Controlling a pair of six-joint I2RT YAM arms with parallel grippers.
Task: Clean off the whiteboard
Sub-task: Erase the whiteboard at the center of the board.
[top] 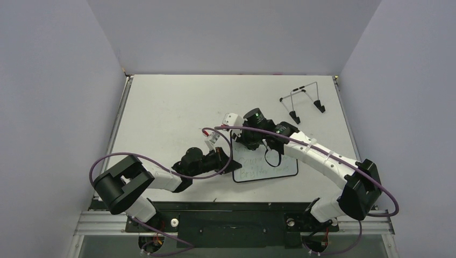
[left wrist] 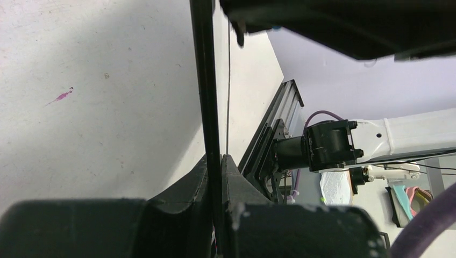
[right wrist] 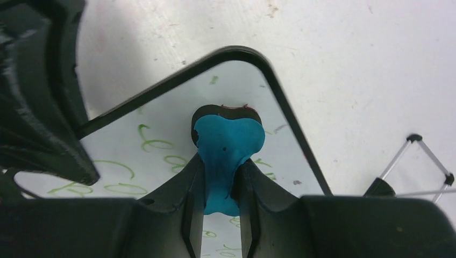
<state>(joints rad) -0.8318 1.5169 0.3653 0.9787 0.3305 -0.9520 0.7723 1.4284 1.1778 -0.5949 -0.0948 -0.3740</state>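
Observation:
The whiteboard lies in front of the arms, black-rimmed, with green handwriting across it. My left gripper is shut on the board's left rim. In the left wrist view that rim runs edge-on as a thin black bar between the closed fingers of the left gripper. My right gripper is shut on a blue bone-shaped eraser, whose dark pad end rests on the whiteboard near its rounded far corner. From above, the right gripper hangs over the board's upper part and hides the eraser.
A thin wire stand with black feet sits at the back right of the table, and also shows as the stand beside the board. A purple mark stains the tabletop. The left gripper's body is close by the eraser.

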